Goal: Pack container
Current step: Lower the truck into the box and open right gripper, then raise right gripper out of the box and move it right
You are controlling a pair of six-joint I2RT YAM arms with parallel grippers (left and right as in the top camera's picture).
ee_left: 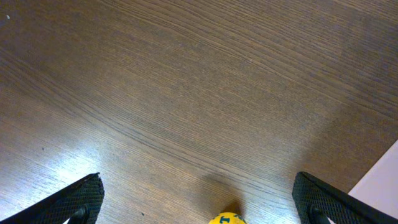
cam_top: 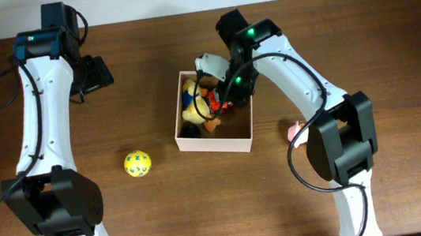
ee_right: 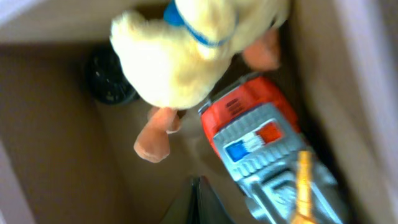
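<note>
So, nearest the arm bases, a yellow ball (cam_top: 138, 163) and a small pink thing (cam_top: 298, 130) lie loose on the surface (cam_top: 205, 206). The ball is left of the container (cam_top: 213, 144) and the pink thing right of it, both apart from its walls.

The container sits between the arms and holds a plush duck (ee_right: 180, 56) and a red truck (ee_right: 261, 143). The right gripper (cam_top: 223, 99) is down inside it with its fingers pressed together, and nothing shows between them. It likely has to open over the toys next. A straight lift would be best after that, since the duck lies close under the wrist and a sideways pull could snag it or shove the light cardboard wall.

Farthest out, the left gripper (cam_top: 96, 73) hangs spread wide and empty, well apart from the ball. The ball looks like its job. It will probably roll, so the gripper should come down from above with a finger on each side before closing.
</note>
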